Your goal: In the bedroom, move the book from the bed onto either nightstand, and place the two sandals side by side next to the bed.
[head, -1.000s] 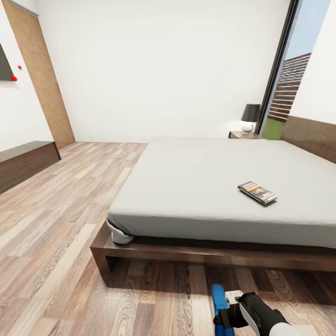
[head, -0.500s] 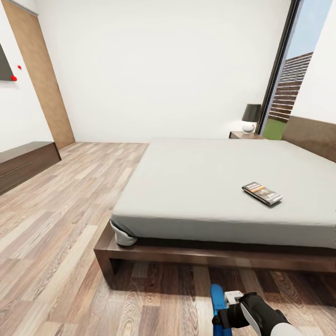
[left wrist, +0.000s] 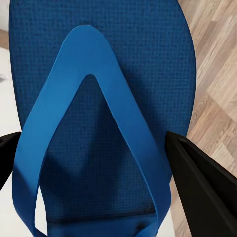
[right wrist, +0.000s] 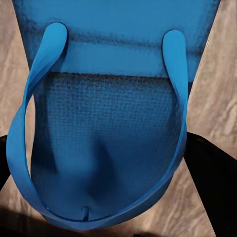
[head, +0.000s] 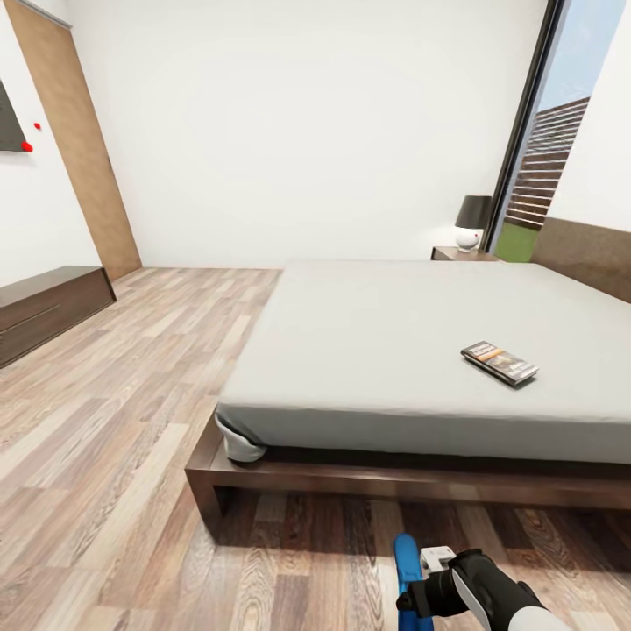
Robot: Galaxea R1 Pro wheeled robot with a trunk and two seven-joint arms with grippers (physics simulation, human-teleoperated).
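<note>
As the whole head view has slid a little leftward over the last second, carrying the bed and book toward the right of the picture, the robot itself seems to be turning or rolling while the room's things stay put. At far left a long dark cabinet (head: 48, 307) runs along the wall above the wood floor (head: 114, 456). The bed (head: 263, 478) takes up the middle, its pale mattress bare except for the book (head: 499, 363), which lies flat toward the right, well back from the near edge. Beyond the far corner stands the nightstand (head: 460, 254) with a lamp (head: 471, 222) on top. In the left wrist view, the left gripper (left wrist: 98, 163) has its dark fingers closed against both edges of a blue sandal (left wrist: 98, 74). Low at the right, the right gripper (head: 421, 592) likewise clamps the second sandal (right wrist: 108, 123) over the floor. With both sandals in hand and the book untouched, setting the pair down beside the bed looks like the step in hand.
</note>
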